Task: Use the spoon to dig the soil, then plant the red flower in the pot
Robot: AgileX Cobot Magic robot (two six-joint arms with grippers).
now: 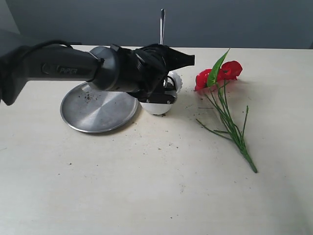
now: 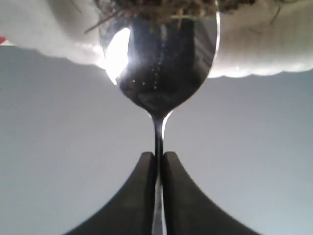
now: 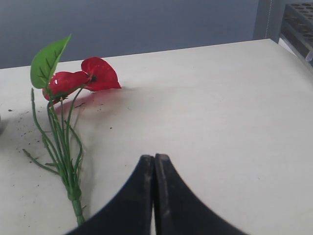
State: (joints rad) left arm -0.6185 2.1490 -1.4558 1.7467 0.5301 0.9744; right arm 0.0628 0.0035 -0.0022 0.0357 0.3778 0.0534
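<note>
Left gripper [image 2: 157, 159]: I am clamping the spoon [image 2: 161, 63] by its handle, its bowl meeting the soil [image 2: 161, 7] in the pot [image 2: 264, 49]. Right gripper [image 3: 154, 164], clenched and empty: I am facing the red flower [image 3: 83, 78], which is lying on the bench [image 3: 220, 122] with its stem ends pointing toward this nearer arm.

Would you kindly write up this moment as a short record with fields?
left jaws: shut on the spoon handle
spoon: upright, bowl tip at the soil in the pot
right jaws: shut, empty
red flower: lying on the table, right of the pot in the exterior view
steel plate: on the pot's other side, soil specks on it
</note>
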